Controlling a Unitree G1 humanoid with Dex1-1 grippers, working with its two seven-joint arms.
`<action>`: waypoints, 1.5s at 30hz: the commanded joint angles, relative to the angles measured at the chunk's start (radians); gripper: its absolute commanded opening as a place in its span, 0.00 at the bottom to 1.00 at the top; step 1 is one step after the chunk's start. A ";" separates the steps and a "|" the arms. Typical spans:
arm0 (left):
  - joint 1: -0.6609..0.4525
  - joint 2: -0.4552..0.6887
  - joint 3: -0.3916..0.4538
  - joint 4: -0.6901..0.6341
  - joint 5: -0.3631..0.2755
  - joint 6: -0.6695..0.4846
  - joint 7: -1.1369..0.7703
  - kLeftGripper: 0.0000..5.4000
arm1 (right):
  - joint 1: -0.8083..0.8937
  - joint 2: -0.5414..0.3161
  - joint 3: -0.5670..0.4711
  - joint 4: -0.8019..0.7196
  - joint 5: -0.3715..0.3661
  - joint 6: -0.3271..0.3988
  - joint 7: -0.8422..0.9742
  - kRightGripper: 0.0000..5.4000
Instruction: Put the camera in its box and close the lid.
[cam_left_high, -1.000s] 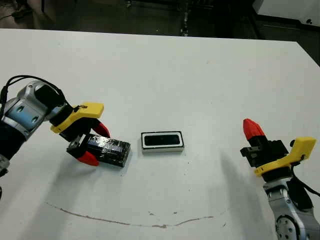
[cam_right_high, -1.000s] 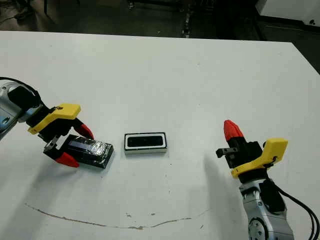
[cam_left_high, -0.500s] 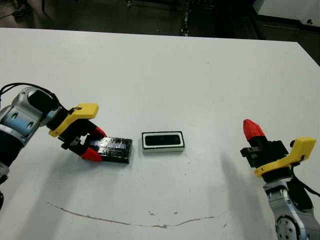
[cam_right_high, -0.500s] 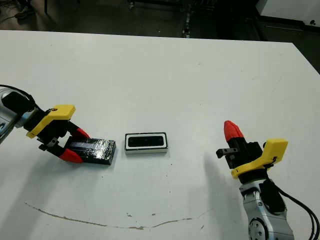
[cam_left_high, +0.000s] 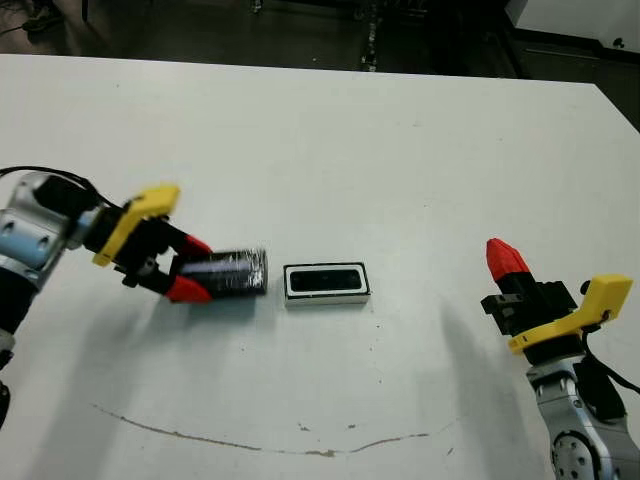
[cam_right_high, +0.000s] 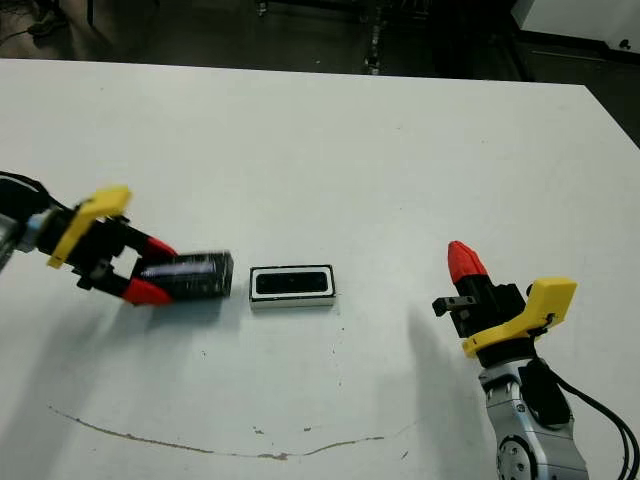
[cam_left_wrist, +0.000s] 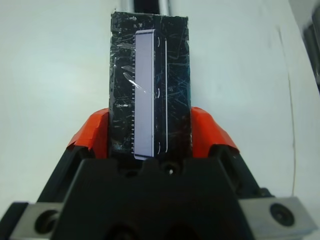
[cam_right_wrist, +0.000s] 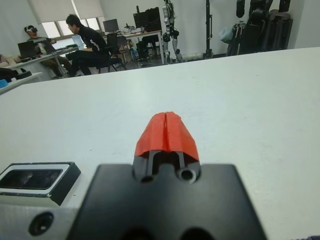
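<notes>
Head views: left gripper pinches the lid by one short end, red fingers on either long side. The lid's free end points away from the gripper toward the box, which sits just past it on the bench; the two are near, not touching. The lid looks lifted clear of the bench, judging by the shadow beneath. The camera lies inside the box, so what remains is likely carrying the lid over and seating it. An end grip leaves most of the lid free to lower onto the box.

Left wrist view: lid runs straight out between the fingers, glossy, crinkled wrap, pale strip down its length. No legible writing.

Right wrist view: right gripper pressed together, holding nothing, well off to the box's far side, apparently idle. Box corner visible beside it. People seated beyond the bench. No readable labels.
</notes>
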 joint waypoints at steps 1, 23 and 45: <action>0.040 -0.024 0.066 -0.022 -0.029 0.061 0.052 0.59 | 0.003 -0.013 -0.003 0.009 -0.002 0.009 -0.005 0.00; 0.247 -0.147 0.137 -0.297 -0.010 0.245 0.469 0.59 | -0.003 -0.014 -0.002 0.019 0.000 -0.003 0.006 0.00; 0.250 -0.196 0.110 -0.298 -0.061 0.262 0.408 0.59 | -0.004 -0.012 -0.004 0.013 0.009 0.010 0.000 0.00</action>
